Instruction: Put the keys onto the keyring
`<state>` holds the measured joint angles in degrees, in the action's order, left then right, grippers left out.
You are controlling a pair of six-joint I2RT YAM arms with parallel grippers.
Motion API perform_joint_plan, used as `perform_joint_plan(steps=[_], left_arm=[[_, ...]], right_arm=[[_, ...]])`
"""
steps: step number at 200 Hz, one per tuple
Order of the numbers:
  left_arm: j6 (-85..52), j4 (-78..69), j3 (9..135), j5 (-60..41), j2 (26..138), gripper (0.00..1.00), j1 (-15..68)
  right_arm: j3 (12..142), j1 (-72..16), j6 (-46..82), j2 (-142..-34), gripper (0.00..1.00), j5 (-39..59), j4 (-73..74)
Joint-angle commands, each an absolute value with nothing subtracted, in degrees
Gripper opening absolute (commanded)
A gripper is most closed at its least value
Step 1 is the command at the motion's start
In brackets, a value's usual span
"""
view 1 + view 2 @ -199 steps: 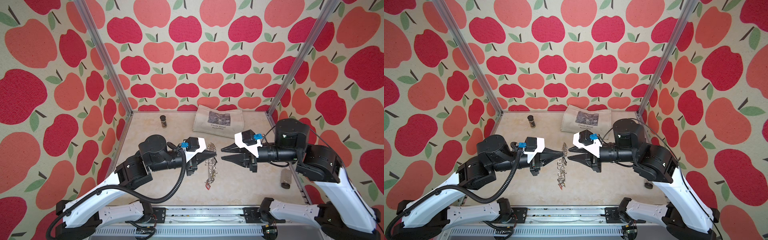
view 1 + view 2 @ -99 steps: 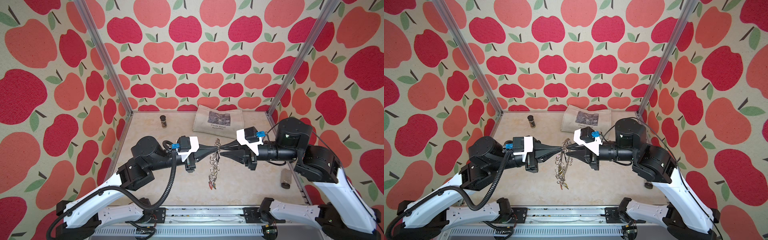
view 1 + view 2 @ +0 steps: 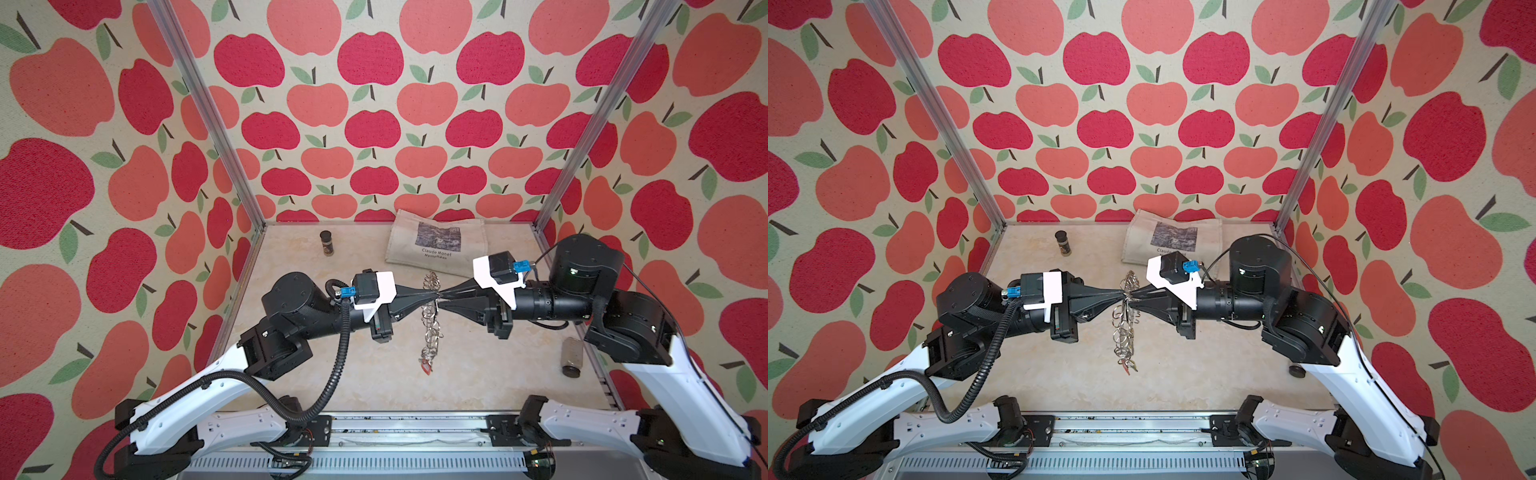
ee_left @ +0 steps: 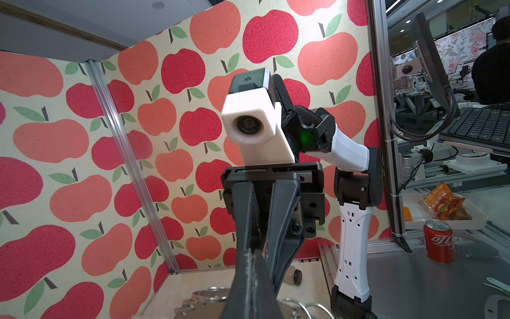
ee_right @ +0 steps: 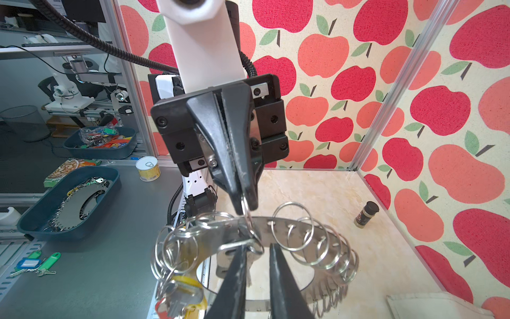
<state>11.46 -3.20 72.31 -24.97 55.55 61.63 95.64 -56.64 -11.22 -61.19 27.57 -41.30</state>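
Observation:
The keyring (image 3: 431,324) (image 3: 1124,328), a grey metal disc rimmed with wire rings, hangs edge-on in mid-air between both arms in both top views. My left gripper (image 3: 434,296) (image 5: 244,204) is shut on one wire ring at the disc's top. In the right wrist view my right gripper (image 5: 258,247) faces it across the disc (image 5: 281,225). Its jaws stand a narrow gap apart around a small wire loop. The keys show as a small silver key (image 5: 227,252) hanging from that loop, partly behind one finger. In the left wrist view my left gripper (image 4: 249,250) hides the grip.
A yellow-tagged key (image 5: 187,287) and a red tag (image 3: 426,366) hang from the disc's lower rings. On the table are a spice jar (image 3: 327,243) at the back left, a printed cloth bag (image 3: 436,245) at the back and a jar lying on its side (image 3: 571,357) at the right.
The grippers were apart a second ago; my right gripper has moved in to meet the left at the keyring and narrowed its jaws. The left arm rose slightly with the keyring.

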Motion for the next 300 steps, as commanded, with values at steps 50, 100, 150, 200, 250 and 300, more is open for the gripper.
perform_joint_plan(steps=[50,100,150,200,250,300], left_arm=[[11.1,-6.9,72.3,-26.6,55.4,0.0,61.3],[11.3,-7.3,72.5,-26.4,55.5,0.0,61.3],[11.4,-12.7,70.2,-23.6,54.3,0.0,61.3],[10.3,-17.8,68.7,-22.8,54.1,0.0,60.9],[6.9,-20.2,68.2,-25.2,55.1,0.0,59.5],[5.0,-20.4,67.9,-26.7,55.3,0.0,58.3]], right_arm=[[95.4,-56.8,-9.9,-60.4,0.22,28.4,-40.1],[95.5,-56.7,-9.8,-60.7,0.11,29.0,-39.9],[94.4,-56.7,-9.2,-60.3,0.0,28.8,-39.9],[92.1,-56.6,-7.4,-60.4,0.0,30.6,-37.6],[91.0,-56.7,-6.7,-61.6,0.0,32.7,-34.9],[91.6,-56.7,-7.5,-61.8,0.0,31.8,-35.5]])
